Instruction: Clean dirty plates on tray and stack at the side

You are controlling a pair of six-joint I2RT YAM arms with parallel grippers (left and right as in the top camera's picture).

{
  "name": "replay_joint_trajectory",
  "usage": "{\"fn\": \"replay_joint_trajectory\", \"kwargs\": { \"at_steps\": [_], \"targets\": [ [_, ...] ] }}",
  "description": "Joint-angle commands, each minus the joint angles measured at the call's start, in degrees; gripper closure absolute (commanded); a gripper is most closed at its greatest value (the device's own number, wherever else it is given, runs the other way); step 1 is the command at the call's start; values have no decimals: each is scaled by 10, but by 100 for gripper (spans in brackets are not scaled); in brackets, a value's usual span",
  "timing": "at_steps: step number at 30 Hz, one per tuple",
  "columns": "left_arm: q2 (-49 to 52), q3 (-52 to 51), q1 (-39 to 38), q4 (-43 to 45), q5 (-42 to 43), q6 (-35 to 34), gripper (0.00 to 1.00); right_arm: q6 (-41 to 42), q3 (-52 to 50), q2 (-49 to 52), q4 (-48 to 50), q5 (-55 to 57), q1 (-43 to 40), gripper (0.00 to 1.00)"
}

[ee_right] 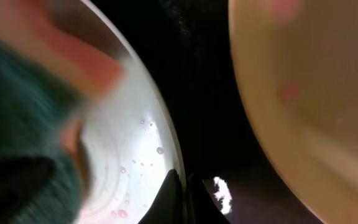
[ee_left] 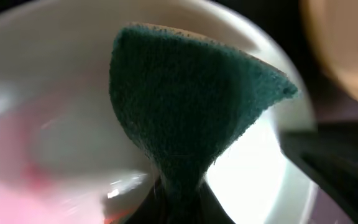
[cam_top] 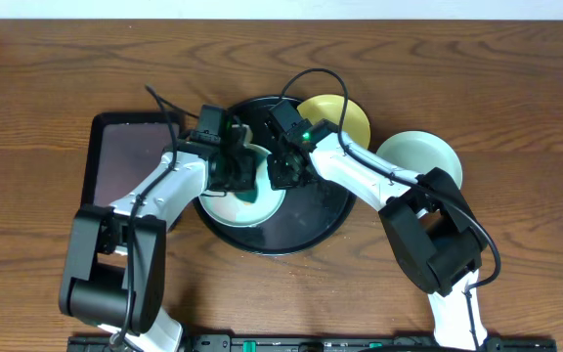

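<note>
Green sponge (ee_left: 185,106): pinched at its narrow lower end in the closed left gripper (ee_left: 179,202), its broad end fanned out over the bowl of a blue-green plate (ee_left: 61,74). Pink-red smears, blurred, show on the plate's left side.
Right gripper (ee_right: 182,199): fingers closed tight, with the same plate's rim running in between them; water droplets lie on the plate nearby.
Blue-green plate: lies inside the black tray (cam_top: 301,230), toward its left and front.
Yellow plate (cam_top: 345,112): at the tray's upper right edge, partly overhanging it, with red spots.
Second blue-green plate (cam_top: 413,156): on the wooden table (cam_top: 47,68), right of the tray, just beside the yellow plate.
Rectangular tray (cam_top: 115,156): dark, left of the black tray.
</note>
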Motion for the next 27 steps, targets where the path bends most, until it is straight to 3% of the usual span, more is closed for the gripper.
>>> {"fn": "replay_joint_trajectory", "kwargs": {
  "at_steps": [1, 6, 11, 17, 27],
  "targets": [
    [7, 5, 3, 7, -24, -9, 93, -14, 8, 7, -3, -4, 0, 99],
    [6, 35, 19, -38, -239, -166, 93, -14, 8, 7, -3, -4, 0, 99],
    [-8, 57, 19, -91, -314, -189, 93, -14, 8, 7, -3, -4, 0, 99],
    [-8, 56, 17, -133, -241, -187, 93, -14, 8, 7, -3, -4, 0, 99],
    [-3, 28, -3, -148, -57, -92, 93, -14, 8, 7, -3, -4, 0, 99]
  ]
}}
